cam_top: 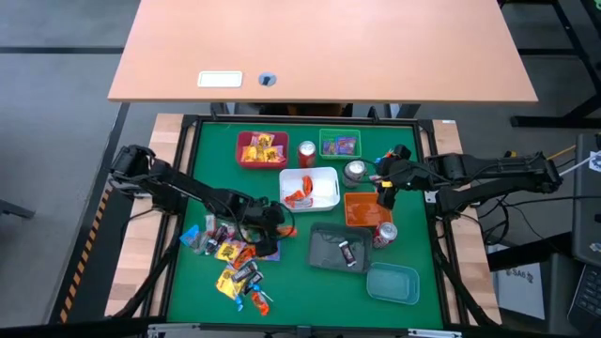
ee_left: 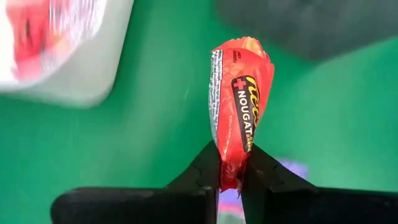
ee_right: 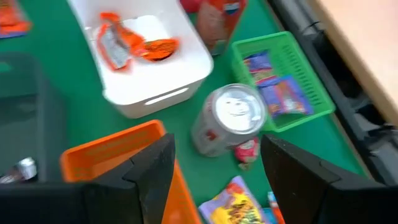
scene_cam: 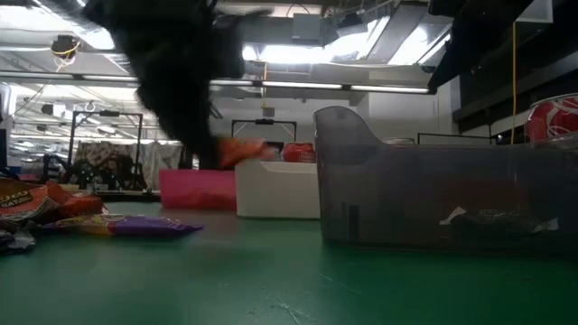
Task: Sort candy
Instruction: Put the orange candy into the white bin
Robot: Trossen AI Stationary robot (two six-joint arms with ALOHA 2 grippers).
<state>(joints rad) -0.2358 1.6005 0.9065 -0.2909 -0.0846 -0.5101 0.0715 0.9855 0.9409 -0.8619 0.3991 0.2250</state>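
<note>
Pinching orange candy [ee_left: 241, 102] by crimped wrapper end, left gripper [ee_left: 231, 177] fingers clamped on it. Light, crinkly, slippery foil; grip at seam best. Right gripper [ee_right: 214, 171] part open, empty, above orange tray [ee_right: 102, 158].

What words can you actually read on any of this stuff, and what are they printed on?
"NOUGAT" with a "+" sign above it: on the orange candy pinched in the left gripper.
Yellow brand lettering above that, on the same wrapper: cut off by the folds, unreadable.
Small print down the wrapper's silver edge: too small.
Wrappers in the green tray and white tray: blurred.
Soda can: no legible text.
</note>
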